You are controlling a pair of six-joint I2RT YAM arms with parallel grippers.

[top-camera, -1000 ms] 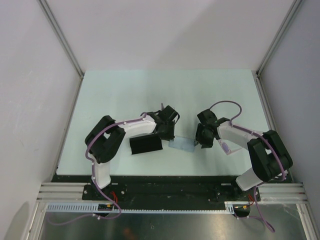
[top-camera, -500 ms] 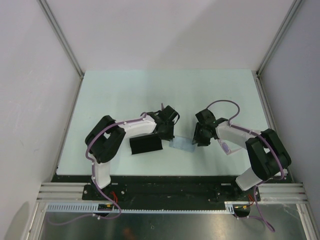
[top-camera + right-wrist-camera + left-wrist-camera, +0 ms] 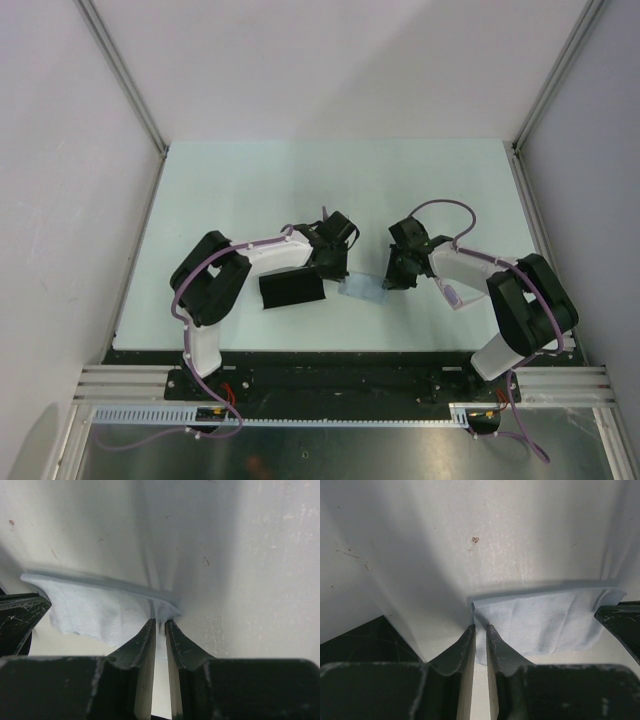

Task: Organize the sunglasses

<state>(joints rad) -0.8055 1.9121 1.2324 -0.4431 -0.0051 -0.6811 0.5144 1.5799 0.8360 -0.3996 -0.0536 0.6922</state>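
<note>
Pinching opposite ends of the pale blue cloth (image 3: 545,615), the left gripper (image 3: 480,635) and right gripper (image 3: 159,630) sit narrowed on it. This looks like cloth-folding; next, lift evenly together. The sunglasses' whereabouts cannot be told.

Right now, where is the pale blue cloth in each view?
Top external: pale blue cloth between the left gripper and the right gripper, right of the black case.
Left wrist: cloth centre-right, its corner pinched by the left gripper.
Right wrist: cloth left of centre, its corner pinched by the right gripper.
Shared landmark: both grippers, at the cloth's opposite ends.
</note>
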